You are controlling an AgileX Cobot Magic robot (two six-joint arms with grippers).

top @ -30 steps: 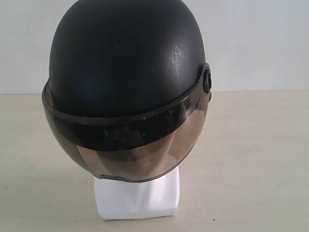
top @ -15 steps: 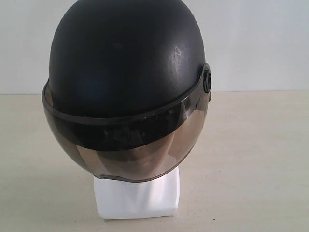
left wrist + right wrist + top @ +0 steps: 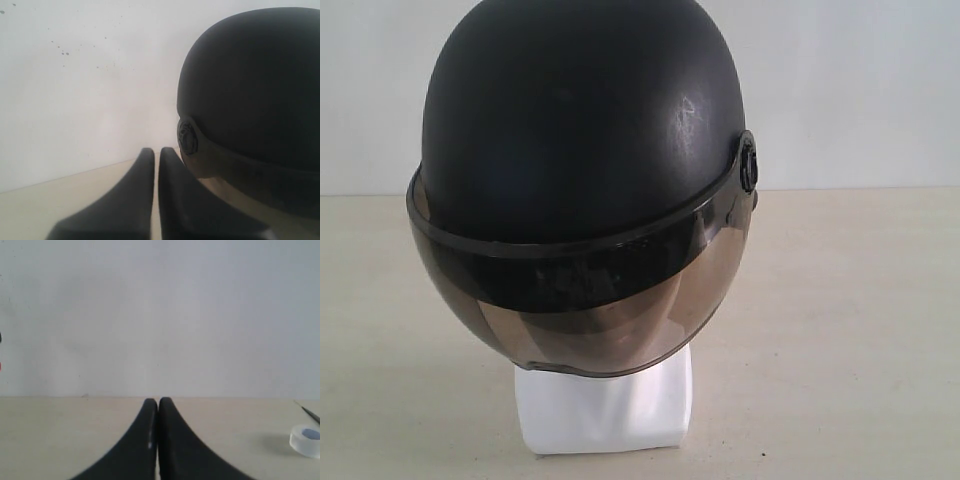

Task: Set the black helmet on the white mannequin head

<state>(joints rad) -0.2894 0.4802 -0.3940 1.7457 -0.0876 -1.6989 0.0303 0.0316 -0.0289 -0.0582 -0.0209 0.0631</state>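
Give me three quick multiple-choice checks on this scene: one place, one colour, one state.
1. Where is the black helmet?
A) lying on the table
B) on the white mannequin head
C) held by a gripper

2. What colour is the visor?
A) smoky brown
B) bright blue
C) red

3. How do the fingers of the left gripper stand?
A) wide open
B) clamped on the helmet
C) closed together, empty

Answers: 1 B, only the head's neck shows beneath the helmet; 2 A, the exterior view shows a brown tint; 3 C, the fingers meet, apart from the helmet.
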